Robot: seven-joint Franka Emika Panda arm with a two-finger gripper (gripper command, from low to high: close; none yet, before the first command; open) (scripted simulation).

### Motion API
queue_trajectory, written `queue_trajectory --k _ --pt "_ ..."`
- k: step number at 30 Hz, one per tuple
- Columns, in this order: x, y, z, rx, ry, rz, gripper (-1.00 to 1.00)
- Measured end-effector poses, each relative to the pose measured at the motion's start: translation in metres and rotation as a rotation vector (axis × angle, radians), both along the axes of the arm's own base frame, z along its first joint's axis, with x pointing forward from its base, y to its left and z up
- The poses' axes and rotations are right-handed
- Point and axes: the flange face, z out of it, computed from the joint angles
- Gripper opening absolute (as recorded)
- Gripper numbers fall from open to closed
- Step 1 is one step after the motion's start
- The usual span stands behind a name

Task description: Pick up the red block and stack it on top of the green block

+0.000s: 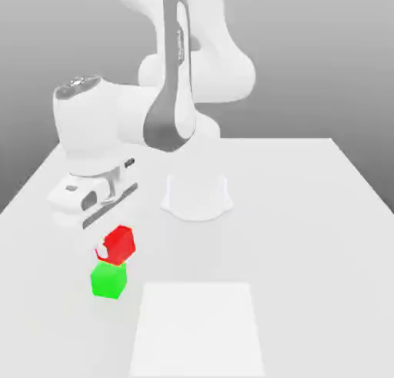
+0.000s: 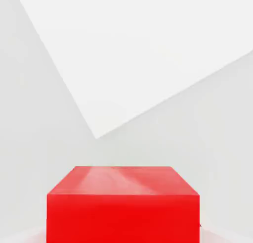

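Observation:
The red block (image 1: 120, 243) hangs slightly tilted in my gripper (image 1: 115, 248), which is shut on it; a white fingertip (image 1: 100, 251) shows at the block's side toward the exterior view's left. Directly under it, on the table, sits the green block (image 1: 108, 281). The red block's underside is at the green block's top face, and I cannot tell whether they touch. In the hand view the red block (image 2: 123, 207) is close up, and it hides the green block.
A paler square patch (image 1: 198, 326) lies flat on the white table (image 1: 308, 215), toward the exterior view's right of the blocks. My arm's round base (image 1: 196, 195) stands behind them. The same patch (image 2: 143, 54) shows in the hand view.

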Motion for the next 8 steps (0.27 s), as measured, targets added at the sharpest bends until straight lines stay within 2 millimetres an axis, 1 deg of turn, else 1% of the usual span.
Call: queue_trajectory --k 6,8 --pt "-0.003 -0.003 -0.017 -0.036 -0.005 -0.004 -1.00" --pt "-0.007 -0.007 -0.021 -0.059 -0.006 -0.013 -1.00"
